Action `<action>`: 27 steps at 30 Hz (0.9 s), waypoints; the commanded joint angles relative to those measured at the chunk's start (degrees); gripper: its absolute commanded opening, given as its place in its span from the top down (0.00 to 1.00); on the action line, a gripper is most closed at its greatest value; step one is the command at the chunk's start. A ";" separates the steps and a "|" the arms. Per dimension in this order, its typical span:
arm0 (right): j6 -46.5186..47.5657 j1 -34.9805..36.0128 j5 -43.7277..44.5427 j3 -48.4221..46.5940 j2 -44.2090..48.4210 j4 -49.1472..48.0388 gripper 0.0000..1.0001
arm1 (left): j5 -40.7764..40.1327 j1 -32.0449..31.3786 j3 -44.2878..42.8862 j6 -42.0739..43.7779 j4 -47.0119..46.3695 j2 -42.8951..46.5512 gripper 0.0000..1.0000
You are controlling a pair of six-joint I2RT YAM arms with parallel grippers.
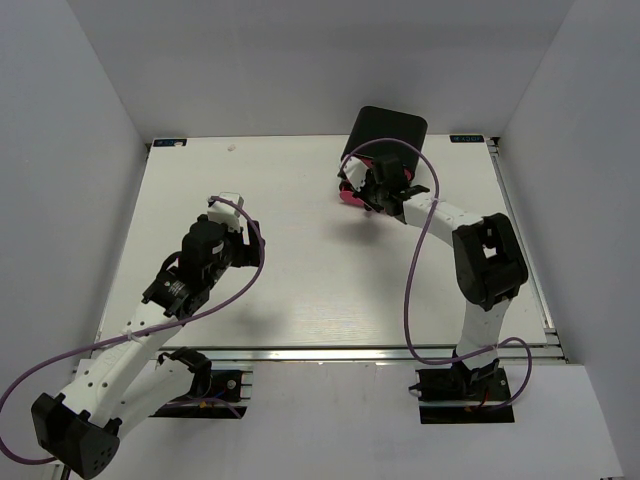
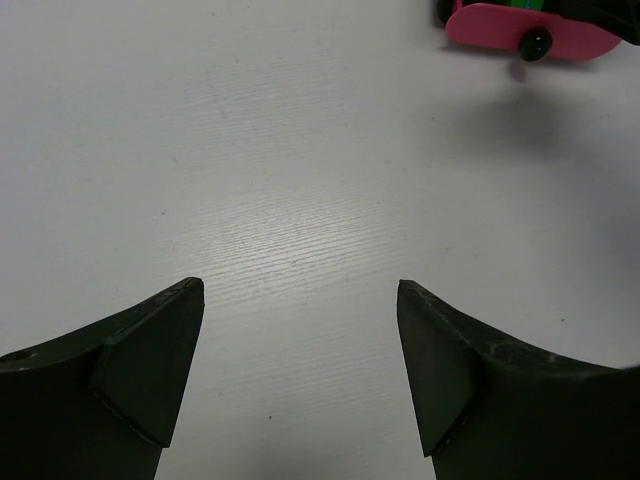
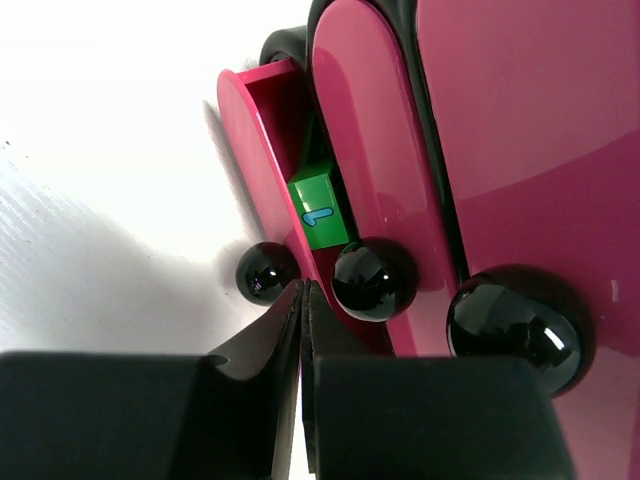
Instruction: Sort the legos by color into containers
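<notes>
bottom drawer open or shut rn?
Open. The bottom drawer juts out past the middle drawer, and a green lego shows inside.

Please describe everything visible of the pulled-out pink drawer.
The open drawer is glossy magenta plastic, with a rounded front and one round black knob. Lowest of three, it stands partly out of the black cabinet. A green brick lies inside. The shut right hand points beside its knob.

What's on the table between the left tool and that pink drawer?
Nothing: only bare white table lies between the left tool and the pink drawer, as the left wrist view shows.
</notes>
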State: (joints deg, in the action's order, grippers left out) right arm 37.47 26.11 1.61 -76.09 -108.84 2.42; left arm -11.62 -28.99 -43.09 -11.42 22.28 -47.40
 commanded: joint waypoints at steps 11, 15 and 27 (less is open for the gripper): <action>5.24 -1.06 1.64 -5.20 -2.96 -1.18 0.99 | -0.78 -0.19 -0.15 0.35 -0.22 1.25 0.12; 6.47 -1.06 2.43 -4.94 -3.57 -1.36 1.00 | -0.69 -0.19 -0.15 0.43 -0.22 1.17 0.12; 8.76 -0.97 2.35 -2.83 -4.81 -2.50 0.94 | -0.78 -0.19 -0.15 0.43 -0.31 1.08 0.12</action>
State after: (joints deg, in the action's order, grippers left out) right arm 44.84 25.78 2.98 -78.70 -112.99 2.44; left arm -11.62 -28.99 -43.09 -11.40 22.26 -47.40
